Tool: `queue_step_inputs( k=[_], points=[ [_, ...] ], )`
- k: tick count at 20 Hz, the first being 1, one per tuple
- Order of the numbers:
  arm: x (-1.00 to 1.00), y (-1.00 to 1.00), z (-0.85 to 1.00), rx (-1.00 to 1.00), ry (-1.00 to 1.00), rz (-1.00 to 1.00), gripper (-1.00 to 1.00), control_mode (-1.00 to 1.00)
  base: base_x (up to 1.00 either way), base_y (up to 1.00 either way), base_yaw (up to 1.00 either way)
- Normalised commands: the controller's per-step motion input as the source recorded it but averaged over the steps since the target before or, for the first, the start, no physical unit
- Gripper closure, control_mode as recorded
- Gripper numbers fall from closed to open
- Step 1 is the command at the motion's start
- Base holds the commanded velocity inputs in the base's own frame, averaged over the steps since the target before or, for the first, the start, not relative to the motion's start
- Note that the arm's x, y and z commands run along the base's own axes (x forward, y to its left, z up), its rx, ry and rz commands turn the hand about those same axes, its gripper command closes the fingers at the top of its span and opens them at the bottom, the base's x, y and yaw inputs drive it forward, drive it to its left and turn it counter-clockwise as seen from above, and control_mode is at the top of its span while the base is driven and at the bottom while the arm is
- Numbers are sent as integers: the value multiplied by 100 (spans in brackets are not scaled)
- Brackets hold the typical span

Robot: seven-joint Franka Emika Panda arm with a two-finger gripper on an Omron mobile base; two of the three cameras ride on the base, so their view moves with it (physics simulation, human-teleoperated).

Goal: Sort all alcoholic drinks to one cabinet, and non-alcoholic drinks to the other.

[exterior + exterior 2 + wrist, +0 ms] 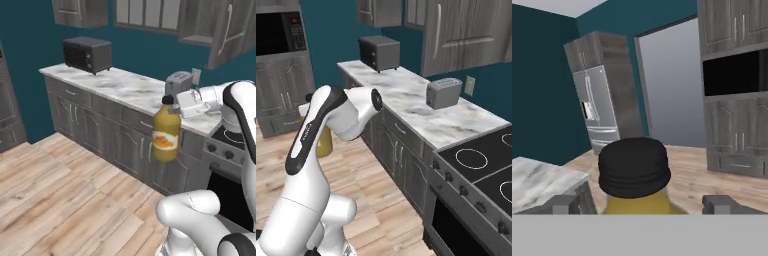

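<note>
Teal walls [30, 60] and a pale wood floor [60, 200] surround grey cabinets [90, 125] under a marble counter [120, 87]. A toaster oven [86, 54] and toaster [444, 93] stand on it beside a black stove [481, 170]; a steel fridge [599, 112] stands ahead of the hand.

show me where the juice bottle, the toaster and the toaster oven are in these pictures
juice bottle [166, 135]: left base view, on its orange label.
toaster [444, 93]: right base view, on its front side, standing on the marble counter.
toaster oven [86, 54]: left base view, on its dark front face, at the far end of the counter.
</note>
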Motion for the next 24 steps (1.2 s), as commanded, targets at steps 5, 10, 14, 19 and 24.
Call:
queue_step_inputs(
  k=[5,10,14,19,24],
  points=[
    [0,0,0,0,0,0,100,100,100,45,-42],
    [0,0,0,0,0,0,100,100,94,57,-44],
    [0,0,0,0,0,0,100,100,70,46,-47],
    [0,0,0,0,0,0,100,100,38,12,-53],
    [0,0,0,0,0,0,100,100,21,0,-52]
  ],
)
